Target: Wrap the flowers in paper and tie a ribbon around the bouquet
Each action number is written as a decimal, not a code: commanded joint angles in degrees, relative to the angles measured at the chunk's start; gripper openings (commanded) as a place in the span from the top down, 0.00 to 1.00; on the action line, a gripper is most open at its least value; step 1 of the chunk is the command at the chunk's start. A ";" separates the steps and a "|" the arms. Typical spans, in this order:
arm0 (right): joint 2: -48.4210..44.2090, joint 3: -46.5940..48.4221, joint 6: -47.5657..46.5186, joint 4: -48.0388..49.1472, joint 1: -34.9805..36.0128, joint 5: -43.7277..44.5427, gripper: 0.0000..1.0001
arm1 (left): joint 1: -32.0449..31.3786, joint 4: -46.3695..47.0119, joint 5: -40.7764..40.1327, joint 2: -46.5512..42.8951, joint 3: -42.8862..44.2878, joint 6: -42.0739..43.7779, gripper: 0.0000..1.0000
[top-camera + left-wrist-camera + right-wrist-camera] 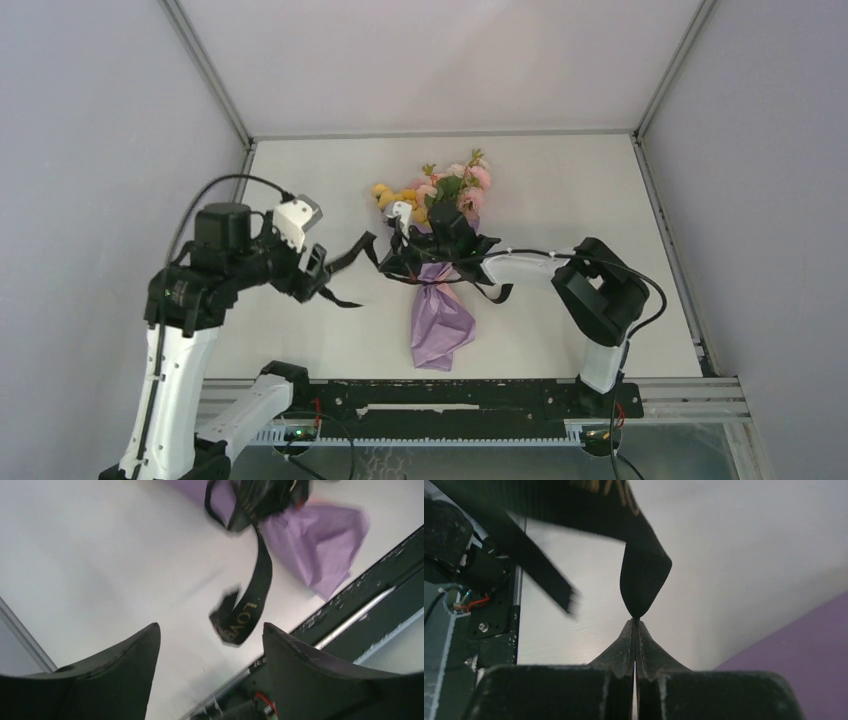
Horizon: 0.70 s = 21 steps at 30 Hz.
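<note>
The bouquet lies at mid table, its pink, yellow and white flowers (447, 188) at the far end and the lilac paper (440, 322) bunched around the stems. A black ribbon (350, 252) circles the bouquet's neck and trails left. My right gripper (395, 262) sits over that neck, shut on a fold of the ribbon (644, 575) at its fingertips (635, 621), with paper (804, 655) beside it. My left gripper (318, 272) hangs left of the bouquet, open (210, 626) and holding nothing. The ribbon's loose end (245, 615), lettered LOVE, dangles beyond its tips, and the paper (315, 530) lies behind.
A black mounting rail (450, 395) runs along the table's near edge and shows in the left wrist view (360, 600). Grey walls enclose the white table (560, 190) on three sides. The right arm's elbow (600, 290) stands right of the bouquet.
</note>
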 commanded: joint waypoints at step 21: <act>-13.60 -10.17 30.33 7.41 -4.95 10.91 1.00 | -12.94 71.78 3.61 3.19 -50.50 -22.76 0.26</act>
